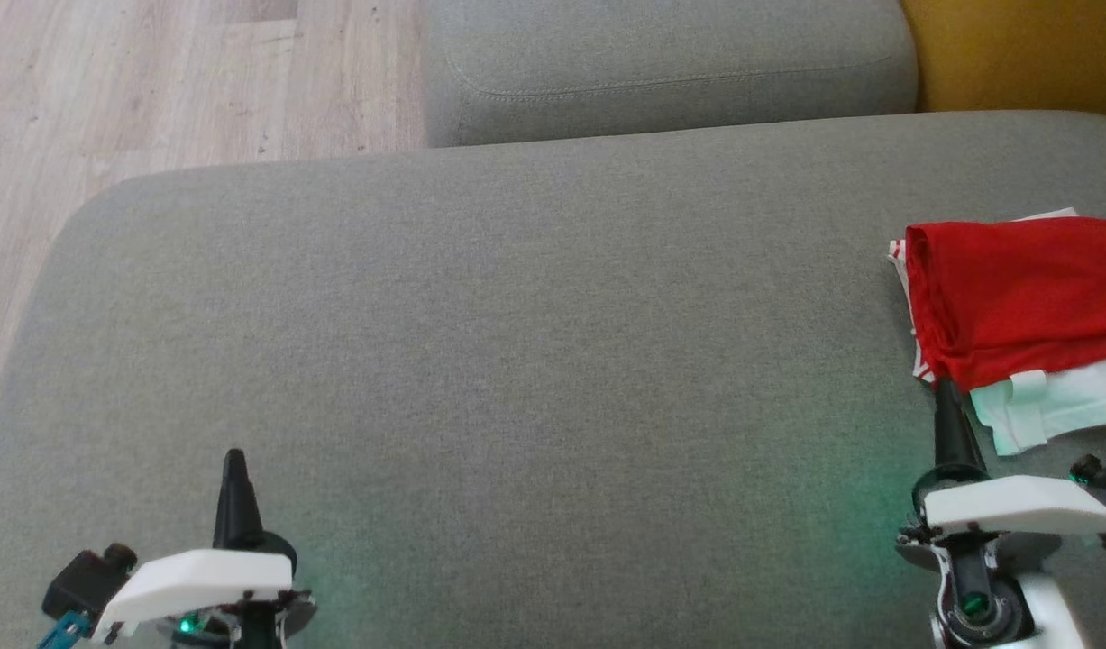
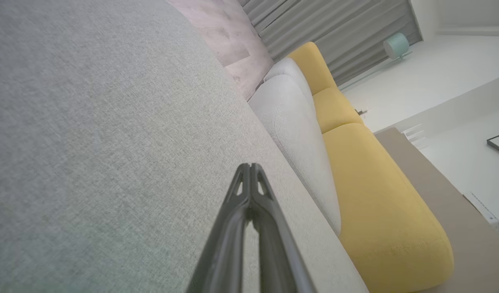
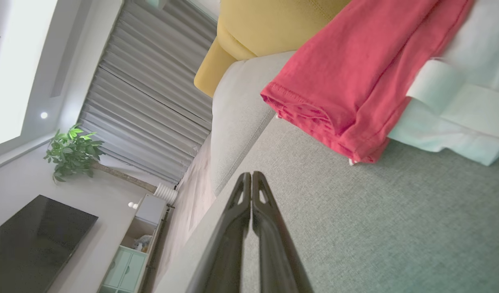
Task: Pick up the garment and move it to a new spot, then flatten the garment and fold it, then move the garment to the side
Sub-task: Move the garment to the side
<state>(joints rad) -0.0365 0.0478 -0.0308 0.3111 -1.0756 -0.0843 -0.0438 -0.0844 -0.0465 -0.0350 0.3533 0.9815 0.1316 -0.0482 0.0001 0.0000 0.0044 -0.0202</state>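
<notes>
At the lower left, our left gripper [image 1: 234, 460] is clenched on nothing above the grey cushion [image 1: 516, 342]. At the lower right, our right gripper [image 1: 946, 392] is clenched too and empty, its tip at the near corner of the garment [image 1: 1012, 288]. The garment lies folded, red, at the right edge on a white cloth [image 1: 1057, 401]. We judge it placed, so we should draw the right tip straight back without dragging the fold open.

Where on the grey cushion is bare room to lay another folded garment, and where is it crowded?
The grey cushion is bare across its middle and left, from the left gripper up to the back cushion and right toward the red garment. Crowded: the right edge, where the red garment lies on a white garment, the right gripper close by.
</notes>
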